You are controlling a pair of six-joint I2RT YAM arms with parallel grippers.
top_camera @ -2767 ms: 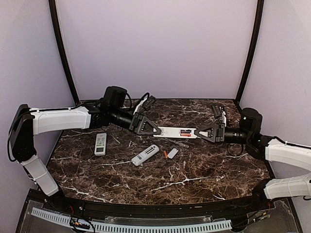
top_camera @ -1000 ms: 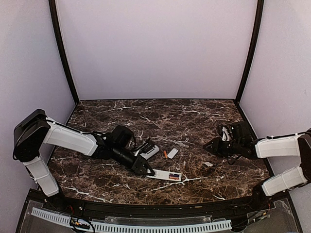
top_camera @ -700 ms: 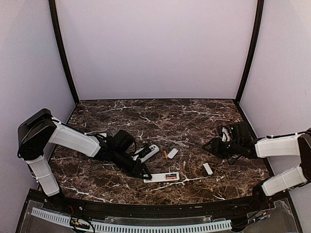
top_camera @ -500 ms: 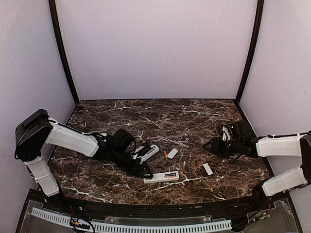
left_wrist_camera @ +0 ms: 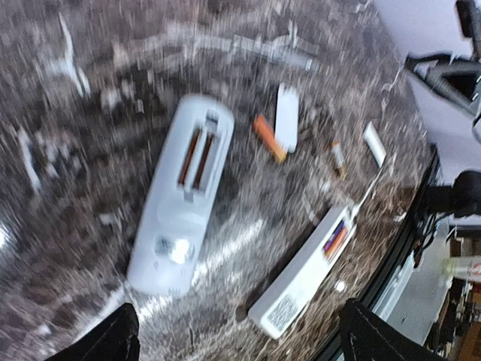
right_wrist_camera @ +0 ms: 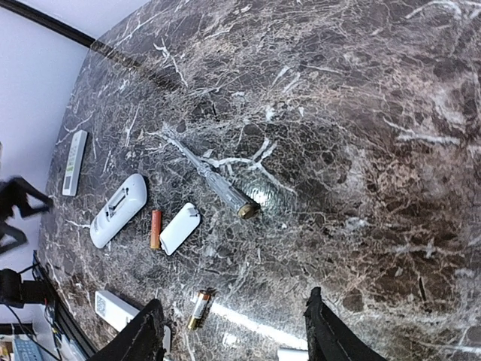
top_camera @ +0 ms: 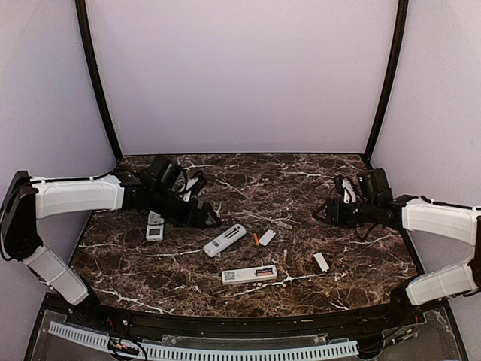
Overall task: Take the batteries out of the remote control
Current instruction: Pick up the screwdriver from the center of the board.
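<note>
A slim white remote control lies near the front edge with its compartment open and batteries inside. A wider white remote lies beside it, dark slots showing in its open compartment. One loose orange battery rests against a white cover plate. Another loose battery lies further right. My left gripper hovers open and empty behind the wider remote. My right gripper hangs open and empty at the right, above the marble.
A third remote lies under the left arm. A clear-handled screwdriver lies mid-table. A second white cover plate rests to the right of the slim remote. The table's front rim is close to the slim remote.
My left gripper opened, left the slim remote on the table near the front edge, and drew back up to the left. My right gripper opened wider and shifted slightly back.
</note>
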